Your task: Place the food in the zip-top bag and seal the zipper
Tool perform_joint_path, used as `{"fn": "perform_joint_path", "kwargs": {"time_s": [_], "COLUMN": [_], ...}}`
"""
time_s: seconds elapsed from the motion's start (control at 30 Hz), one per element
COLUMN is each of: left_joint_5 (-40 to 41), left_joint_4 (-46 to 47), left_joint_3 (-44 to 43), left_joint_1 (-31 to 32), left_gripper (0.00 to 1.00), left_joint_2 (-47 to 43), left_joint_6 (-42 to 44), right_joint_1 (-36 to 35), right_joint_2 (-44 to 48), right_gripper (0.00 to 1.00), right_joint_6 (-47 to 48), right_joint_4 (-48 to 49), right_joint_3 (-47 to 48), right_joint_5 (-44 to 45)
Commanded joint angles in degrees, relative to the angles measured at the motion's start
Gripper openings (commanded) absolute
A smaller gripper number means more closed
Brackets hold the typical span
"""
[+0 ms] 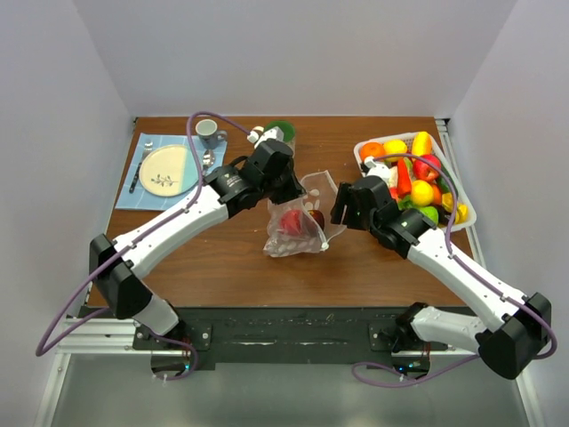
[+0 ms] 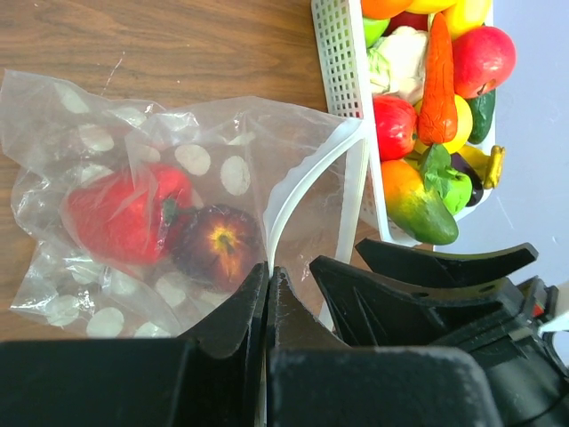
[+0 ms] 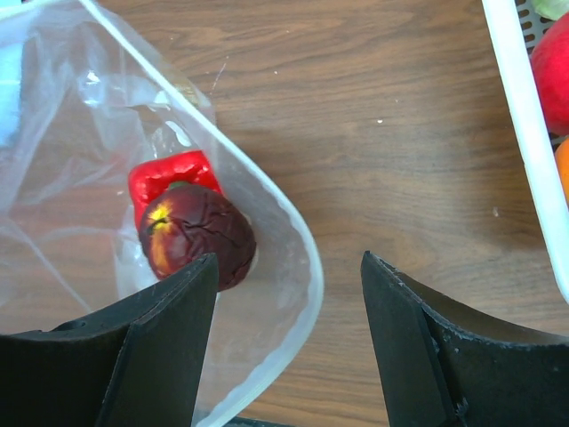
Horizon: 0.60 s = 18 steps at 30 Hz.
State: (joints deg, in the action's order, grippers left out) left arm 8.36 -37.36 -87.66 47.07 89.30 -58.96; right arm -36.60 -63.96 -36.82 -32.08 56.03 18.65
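The zip-top bag lies mid-table, mouth open toward the right. Inside it are a red pepper and a dark red apple, which also show in the right wrist view, the pepper behind the apple. My left gripper is shut on the pale zipper strip at the mouth's edge and holds it up. My right gripper is open and empty, just over the zipper rim. In the top view the left gripper and right gripper flank the mouth.
A white slatted basket at the right holds several toy fruits and vegetables; its wall stands to the right of the bag. At back left are a plate on a blue mat, a mug and a green lidded container.
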Motion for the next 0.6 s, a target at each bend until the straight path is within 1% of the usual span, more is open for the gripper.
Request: {"fn": "perform_joint_path", "kwargs": {"time_s": [0.0, 0.1, 0.2, 0.23, 0.27, 0.3, 0.33, 0.37, 0.4, 0.43, 0.47, 0.5, 0.53, 0.57], "left_joint_5": [1.48, 1.66, 2.01, 2.45, 2.89, 3.93, 4.38, 4.04, -0.75, -4.46, -7.8, -11.57, -10.83, -8.99], "left_joint_4": [0.54, 0.01, -0.51, -0.95, -1.3, -1.74, -2.36, -2.28, -1.58, 0.52, 0.89, -1.02, -2.87, -4.63], "left_joint_3": [-2.96, -2.96, -2.96, -2.96, -2.87, -2.61, -1.13, 0.11, 1.77, 5.44, 6.7, 6.97, 5.15, 4.08], "left_joint_1": [0.13, -0.13, -0.49, -0.66, -1.01, -1.88, -2.76, -5.73, -7.85, -10.22, -13.9, -14.8, -14.99, -14.64], "left_gripper": [0.0, 0.0, 0.0, 0.0, 0.0, 0.0, 0.0, 0.0, 0.0, 0.0, 0.0, 0.0, 0.0, 0.0], "left_joint_2": [-2.9, -3.42, -4.13, -4.3, -4.39, -4.66, -4.74, -5.01, -4.92, -4.75, -4.31, -4.05, -4.3, -6.31], "left_joint_6": [0.69, 0.86, 1.21, 1.65, 1.92, 2.35, 2.79, 3.14, 4.11, 4.55, 4.82, 6.04, 6.92, 7.54], "right_joint_1": [0.56, 0.65, 0.65, 0.65, 0.57, -0.83, -2.41, -4.77, -10.28, -12.07, -12.35, -11.75, -9.91, -2.67], "right_joint_2": [1.39, 0.25, -1.51, -2.21, -4.13, -5.28, -6.42, -8.7, -9.5, -10.21, -10.39, -9.35, -8.29, -7.15], "right_gripper": [0.69, 0.62, 0.42, 0.18, 0.07, 0.0, 0.0, 0.0, 0.0, 0.0, 0.0, 0.0, 0.0, 0.0], "right_joint_6": [0.08, -0.18, -0.62, -0.71, -0.62, -0.88, -0.89, -0.19, 0.6, 1.22, 1.92, 2.8, 3.67, 5.51], "right_joint_4": [2.63, 4.12, 5.44, 6.14, 5.71, 5.45, 3.7, 2.38, 0.98, -2.87, -5.25, -7.63, -7.83, -7.39], "right_joint_3": [-1.1, -1.1, 0.21, 1.26, 2.84, 7.12, 9.77, 15.63, 18.39, 20.76, 23.57, 23.69, 23.34, 21.25], "right_joint_5": [1.12, -0.28, -2.39, -2.74, -3.44, -6.32, -6.52, -5.31, -0.95, 0.93, 1.9, 7.31, 8.67, 6.68]}}
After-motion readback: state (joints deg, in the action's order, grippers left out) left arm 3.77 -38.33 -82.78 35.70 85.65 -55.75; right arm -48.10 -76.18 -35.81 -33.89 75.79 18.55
